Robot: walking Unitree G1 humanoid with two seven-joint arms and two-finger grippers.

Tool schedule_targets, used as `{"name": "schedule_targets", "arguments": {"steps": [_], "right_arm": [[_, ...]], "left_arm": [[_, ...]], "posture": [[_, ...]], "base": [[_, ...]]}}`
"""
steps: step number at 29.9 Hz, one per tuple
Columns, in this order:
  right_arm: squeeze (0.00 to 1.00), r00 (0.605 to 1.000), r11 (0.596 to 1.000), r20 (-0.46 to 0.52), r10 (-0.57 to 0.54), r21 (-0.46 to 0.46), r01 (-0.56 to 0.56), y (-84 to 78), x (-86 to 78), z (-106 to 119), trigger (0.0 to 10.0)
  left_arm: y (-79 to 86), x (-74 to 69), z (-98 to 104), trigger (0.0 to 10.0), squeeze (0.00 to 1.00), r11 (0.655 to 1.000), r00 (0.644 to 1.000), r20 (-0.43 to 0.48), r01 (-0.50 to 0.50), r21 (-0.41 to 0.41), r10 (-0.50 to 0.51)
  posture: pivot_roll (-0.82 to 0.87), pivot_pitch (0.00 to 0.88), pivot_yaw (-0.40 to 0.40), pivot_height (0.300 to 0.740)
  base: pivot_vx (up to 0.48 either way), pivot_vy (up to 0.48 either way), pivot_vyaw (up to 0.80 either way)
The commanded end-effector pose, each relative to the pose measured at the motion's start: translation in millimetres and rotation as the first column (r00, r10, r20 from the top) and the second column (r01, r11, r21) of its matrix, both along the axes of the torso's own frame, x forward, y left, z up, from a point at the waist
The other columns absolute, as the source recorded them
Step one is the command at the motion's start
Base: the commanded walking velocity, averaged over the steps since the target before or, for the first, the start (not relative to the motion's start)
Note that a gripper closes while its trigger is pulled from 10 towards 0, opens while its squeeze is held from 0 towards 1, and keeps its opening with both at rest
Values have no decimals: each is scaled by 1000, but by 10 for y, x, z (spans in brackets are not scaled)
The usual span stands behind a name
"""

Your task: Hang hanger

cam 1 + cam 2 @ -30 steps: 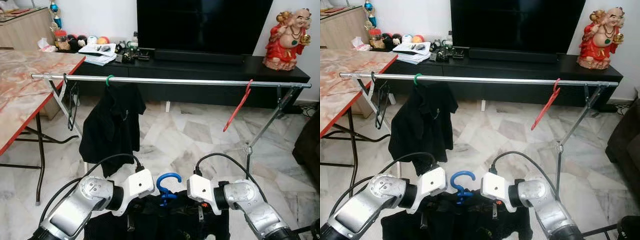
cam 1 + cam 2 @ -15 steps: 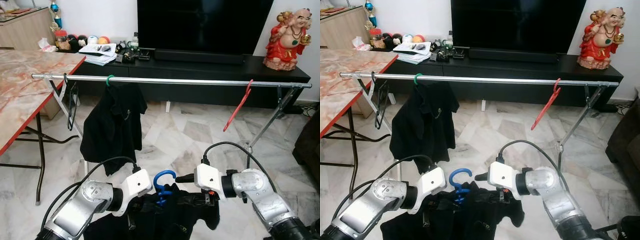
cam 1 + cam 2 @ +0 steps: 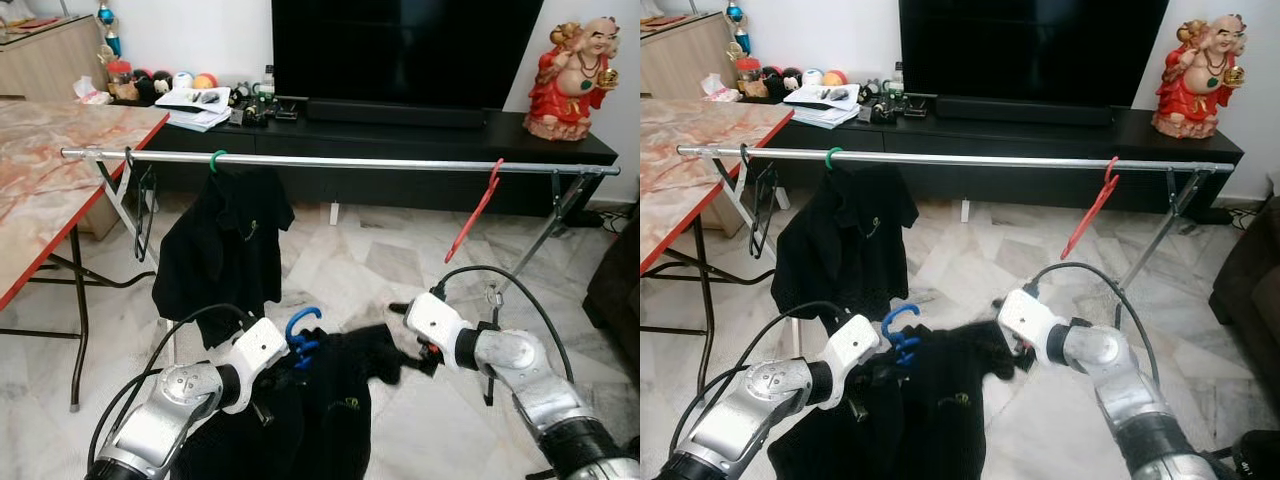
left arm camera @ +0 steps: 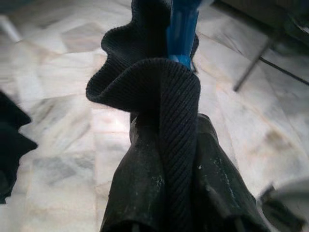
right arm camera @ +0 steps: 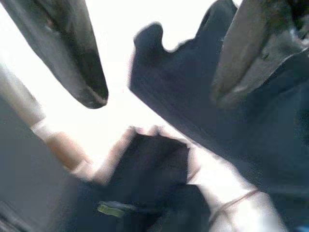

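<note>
Blue hanger [image 3: 302,333] with black shirt [image 3: 335,400], clamped in the left gripper [image 3: 285,352] below the rail [image 3: 340,161]; right gripper [image 5: 159,72] spread open beside the sleeve; a one-sided hold risks swinging, so the hook may be missed.

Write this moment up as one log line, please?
left gripper: shut on black shirt at blue hanger | right gripper: open, beside shirt | rail: not yet reached

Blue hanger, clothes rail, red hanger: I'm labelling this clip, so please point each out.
blue hanger [image 3: 303,329]: left eye view, on its hook above the black shirt.
clothes rail [image 3: 350,162]: left eye view, on the bare middle of the bar.
red hanger [image 3: 1086,214]: right eye view, on its slanted arm.
</note>
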State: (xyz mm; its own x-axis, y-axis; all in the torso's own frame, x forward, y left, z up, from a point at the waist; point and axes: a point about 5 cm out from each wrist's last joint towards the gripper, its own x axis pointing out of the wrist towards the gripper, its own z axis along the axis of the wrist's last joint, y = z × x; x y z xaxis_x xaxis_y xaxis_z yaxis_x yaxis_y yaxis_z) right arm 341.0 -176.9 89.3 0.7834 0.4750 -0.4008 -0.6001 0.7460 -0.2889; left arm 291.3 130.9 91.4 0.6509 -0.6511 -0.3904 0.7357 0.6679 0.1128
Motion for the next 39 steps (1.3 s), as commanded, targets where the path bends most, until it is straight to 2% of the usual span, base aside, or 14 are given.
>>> {"name": "schedule_targets", "arguments": {"steps": [1,2,3,5,7,9,10,11,16,17,18,23,29,39], "right_arm": [[0,965,964,-104,-240,88,249,-132,-108,-302,10000],[0,965,964,-104,-240,88,249,-132,-108,-302,10000],[0,908,913,-203,-366,112,393,-164,-256,-571,10000],[0,884,894,-242,-400,109,435,-165,-332,-683,10000],[0,788,831,-375,-488,78,551,-150,-617,-1039,10000],[0,766,817,-397,-506,65,573,-152,-677,-1101,10000],[0,708,786,-443,-550,12,618,-154,-860,-1270,10000],[0,708,786,-443,-550,12,618,-154,-860,-1270,10000],[0,543,678,-522,-658,-97,728,-179,-1272,-1568,10000],[0,543,678,-522,-658,-97,728,-179,-1272,-1568,10000],[0,517,661,-537,-667,-104,743,-177,-1336,-1606,10000],[0,495,656,-563,-662,-116,745,-124,-1518,-1708,10000],[0,488,665,-571,-660,-143,733,-101,-1587,-1747,10000],[0,503,688,-571,-649,-157,708,-78,-1559,-1740,10000]], "left_arm": [[22,39,61,10000,0,998,998,39,-56,-41,57],[22,39,61,10000,0,998,998,39,-56,-41,57],[30,52,58,10000,0,992,992,56,-108,-61,111],[34,55,55,10000,0,990,989,63,-127,-67,131],[62,59,23,10000,0,980,979,82,-181,-81,187],[69,58,18,10000,0,978,976,87,-190,-84,198],[98,47,6,10000,0,968,967,99,-226,-106,236],[98,47,6,10000,0,968,967,99,-226,-106,236],[168,-28,-48,10000,0,947,947,98,-291,-138,305],[168,-28,-48,10000,0,947,947,98,-291,-138,305],[177,-46,-59,10000,0,943,944,97,-301,-145,316],[317,-97,-133,10000,0,908,909,84,-396,-136,409],[350,-102,-158,10000,0,906,903,100,-408,-113,419],[321,-64,-177,10000,0,909,905,97,-407,-90,415]], "posture": [[131,10,-41,740],[131,10,-41,740],[133,6,-39,740],[133,5,-40,740],[135,0,-37,740],[135,0,-37,740],[133,0,-29,740],[133,0,-29,740],[133,0,-16,740],[133,0,-16,740],[134,0,-14,740],[134,0,-1,740],[136,0,5,740],[131,0,9,740]], "base": [[0,0,0],[0,0,0],[0,0,0],[0,0,0],[0,0,0],[0,0,0],[0,0,0],[0,0,0],[0,0,0],[0,0,0],[0,0,0],[0,0,0],[99,0,0],[349,0,0]]}}
